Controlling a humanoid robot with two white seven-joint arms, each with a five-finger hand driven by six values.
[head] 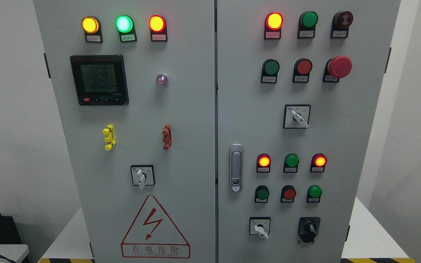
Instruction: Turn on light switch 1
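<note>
white wall behind a grey cabinet (181, 109) with four rotary switches (143, 176); no robot hand visible.

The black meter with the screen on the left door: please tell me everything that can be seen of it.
The meter is a square black unit, plastic by its look, set flat in the grey left door, below the amber lamp and the green lamp. Its pale green screen is lit and shows rows of digits, too blurred to read surely. Below the screen runs a row of small buttons, the leftmost one red. Nothing touches it, and no hand is in view.
</note>
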